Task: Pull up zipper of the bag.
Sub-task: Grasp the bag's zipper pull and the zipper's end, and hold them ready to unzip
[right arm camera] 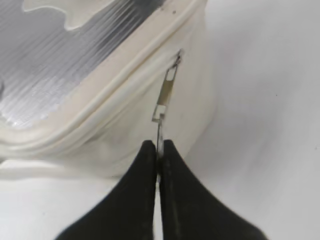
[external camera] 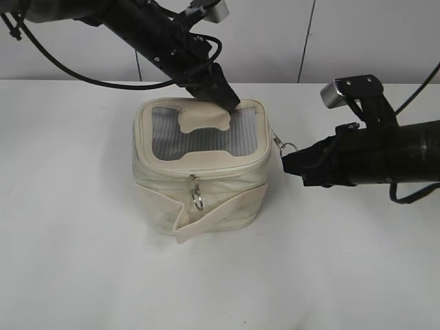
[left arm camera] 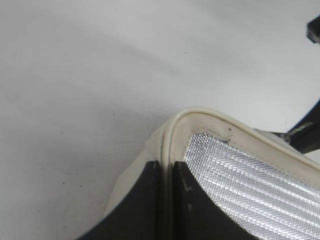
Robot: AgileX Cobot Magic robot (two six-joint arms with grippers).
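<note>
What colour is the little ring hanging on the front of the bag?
Silver metal. The ring pull hangs against the cream bag, clearest in the exterior view.

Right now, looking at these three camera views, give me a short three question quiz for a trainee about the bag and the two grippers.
1. True or false: the right gripper is shut on a zipper pull.
2. The left gripper pinches the bag at: A) its strap, B) its top rim, C) its base.
3. Fill in: a second ring pull hangs on the bag's ____ side in the exterior view.

Key: 1 true; 2 B; 3 right.
</note>
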